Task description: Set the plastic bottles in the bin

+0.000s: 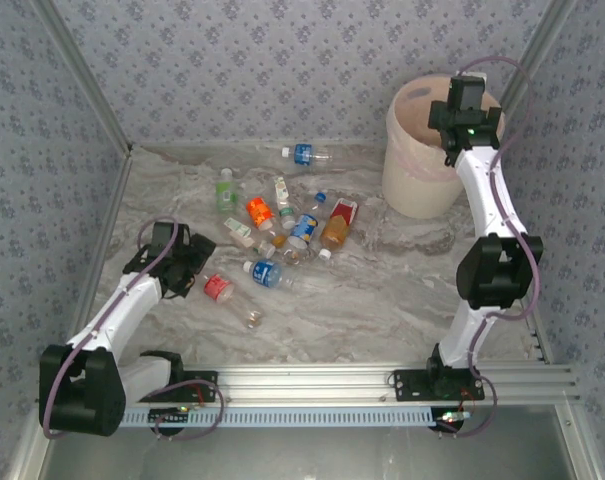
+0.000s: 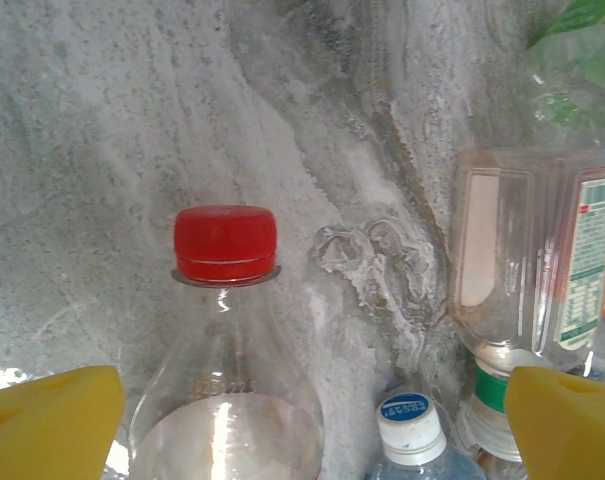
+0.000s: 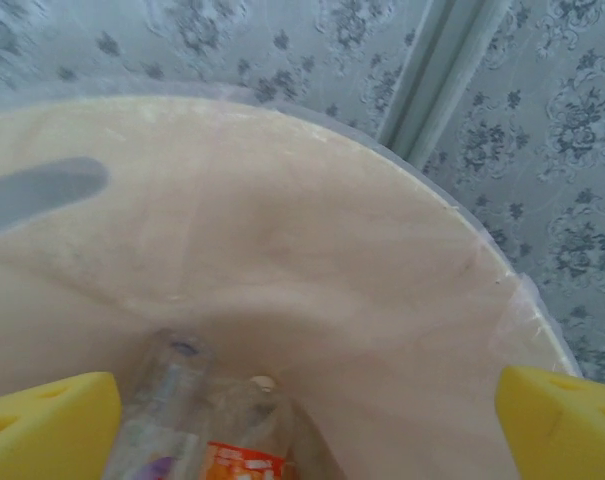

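Overhead, right end effector (image 3: 304, 425) spread above bin (image 1: 414, 185) rim, left end effector (image 2: 307, 425) spread.

The bin (image 1: 422, 185) stands upright at the far right of the bench (image 1: 382, 290). It is a tall cream-white bucket lined with a thin pinkish bag. Down inside it lie two clear bottles, one an orange-labelled bottle (image 3: 244, 462).

Most of the plastic bottles (image 1: 292, 230) lie on their sides in a loose heap mid-bench, among them a green-labelled bottle (image 1: 225, 190) and an amber-filled bottle (image 1: 335, 230). A blue-labelled bottle (image 1: 304, 154) lies apart by the far wall. Nearer, a red-capped bottle (image 2: 225, 245), clear-bodied, lies just beside a white-capped bottle (image 2: 409, 420).
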You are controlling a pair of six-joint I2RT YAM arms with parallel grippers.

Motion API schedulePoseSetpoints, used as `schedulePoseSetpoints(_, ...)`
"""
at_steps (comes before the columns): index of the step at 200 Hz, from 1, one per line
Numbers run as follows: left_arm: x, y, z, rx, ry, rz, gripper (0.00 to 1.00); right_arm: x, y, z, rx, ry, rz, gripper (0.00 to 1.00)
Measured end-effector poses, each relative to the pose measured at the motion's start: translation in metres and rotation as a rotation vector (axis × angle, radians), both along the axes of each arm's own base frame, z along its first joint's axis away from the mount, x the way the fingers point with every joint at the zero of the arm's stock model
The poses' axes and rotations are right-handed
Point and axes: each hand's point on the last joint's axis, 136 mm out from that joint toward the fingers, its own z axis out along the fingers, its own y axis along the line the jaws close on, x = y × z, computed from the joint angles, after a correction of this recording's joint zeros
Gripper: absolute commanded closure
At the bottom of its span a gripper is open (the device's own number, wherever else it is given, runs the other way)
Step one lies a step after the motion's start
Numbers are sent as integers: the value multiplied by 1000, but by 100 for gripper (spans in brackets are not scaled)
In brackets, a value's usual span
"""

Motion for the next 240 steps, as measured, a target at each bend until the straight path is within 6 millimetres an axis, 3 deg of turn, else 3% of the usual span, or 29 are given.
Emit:
schedulePoseSetpoints(51, -5, 0, -7, 2, 27, 5, 2, -32, 42, 44, 100, -137, 125, 0)
schedulePoseSetpoints(81, -10, -15, -15, -3, 57, -45, 4, -54, 70, 58, 162, -202, 212, 0)
schedulePoseSetpoints(131, -20, -40, -37, 3, 141, -117, 8, -90, 128, 65, 291, -254, 418, 0)
schedulePoseSetpoints(160, -21, -44, -50, 9, 180, -123, 19, -111, 159, 53, 328, -236, 519, 0)
schedulePoseSetpoints(192, -20, -44, -59, 7, 183, -119, 31, -126, 162, 40, 337, -219, 534, 0)
schedulePoseSetpoints(240, -15, -44, -59, 3, 151, -115, 41, -142, 157, 39, 341, -230, 528, 0)
